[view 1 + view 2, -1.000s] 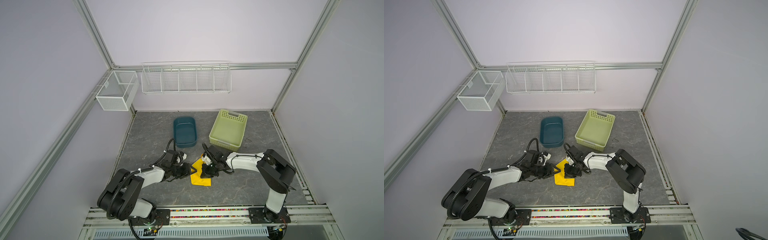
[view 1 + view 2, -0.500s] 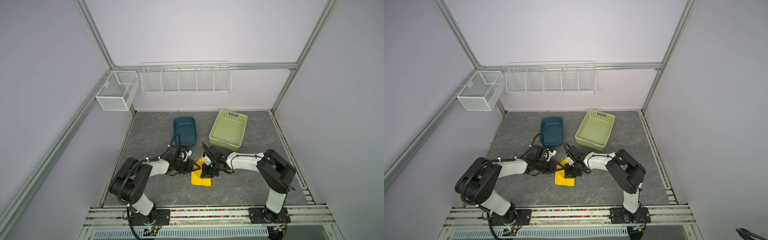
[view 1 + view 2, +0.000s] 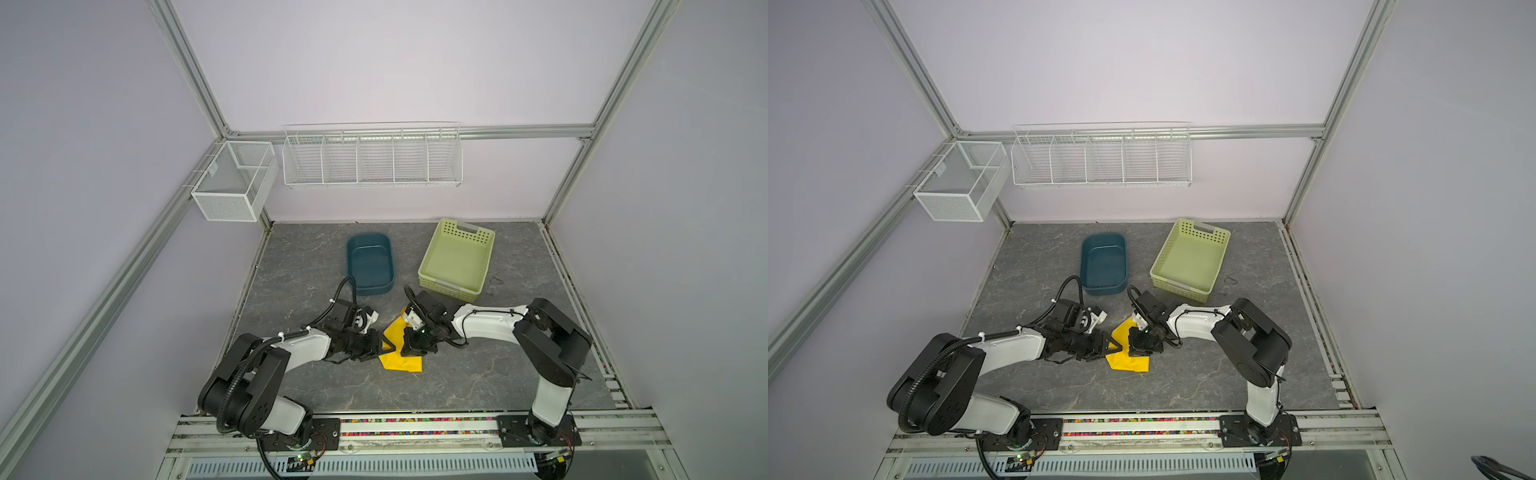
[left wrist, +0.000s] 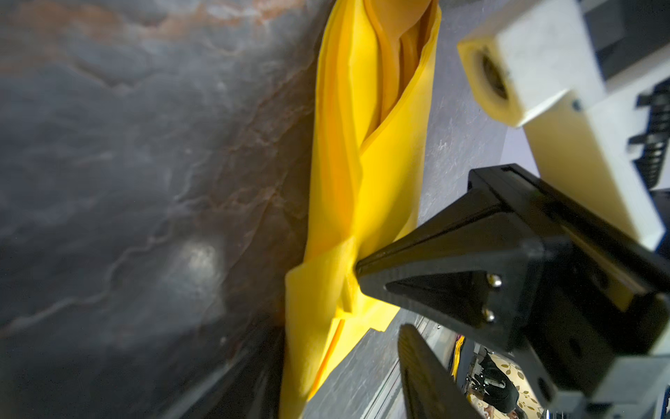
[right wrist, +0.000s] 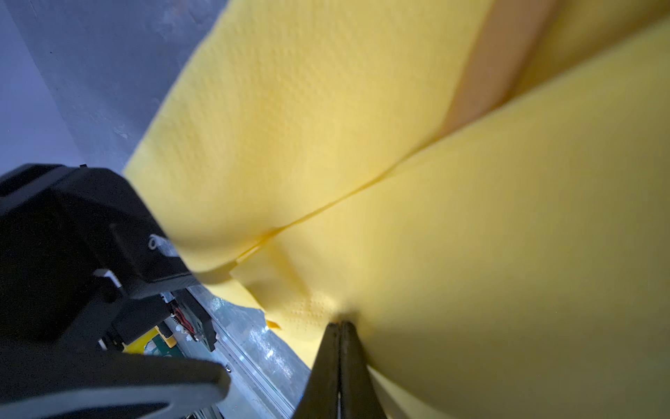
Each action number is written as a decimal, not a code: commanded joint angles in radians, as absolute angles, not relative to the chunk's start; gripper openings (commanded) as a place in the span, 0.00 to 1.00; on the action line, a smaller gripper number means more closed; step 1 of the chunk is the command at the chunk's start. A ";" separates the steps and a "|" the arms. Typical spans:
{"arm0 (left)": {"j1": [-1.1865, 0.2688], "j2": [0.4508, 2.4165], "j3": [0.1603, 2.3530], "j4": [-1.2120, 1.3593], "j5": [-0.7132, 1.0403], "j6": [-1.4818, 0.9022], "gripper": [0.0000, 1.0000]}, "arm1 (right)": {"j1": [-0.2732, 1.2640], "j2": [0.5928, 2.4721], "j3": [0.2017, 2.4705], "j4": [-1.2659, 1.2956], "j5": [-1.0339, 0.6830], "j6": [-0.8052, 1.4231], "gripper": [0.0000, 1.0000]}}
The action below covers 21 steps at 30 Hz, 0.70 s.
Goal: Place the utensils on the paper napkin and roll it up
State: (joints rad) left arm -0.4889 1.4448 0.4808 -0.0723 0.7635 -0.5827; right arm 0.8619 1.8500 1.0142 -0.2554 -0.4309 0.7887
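Left elbow [image 3: 255, 363] now rearward; left tool [image 3: 383, 347] spread, right tool [image 5: 339, 324] pinching napkin [image 3: 402, 362] round utensils [image 4: 389, 69].

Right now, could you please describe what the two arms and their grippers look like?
Both the left arm and right arm have white shells with black joints. A ribbed black cable hose runs along the left arm; a thin black cable follows the right. The left gripper and right gripper have black, triangular tapering fingers.
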 commanded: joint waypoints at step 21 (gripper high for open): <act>-0.485 1.294 0.492 -0.081 0.707 -0.661 0.53 | 0.870 1.873 0.984 -0.304 -0.377 0.788 0.07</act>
State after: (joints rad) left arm -0.4889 1.2881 0.4576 -0.1055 0.7269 -0.6548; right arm 0.8619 1.8500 1.0142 -0.2554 -0.4309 0.7887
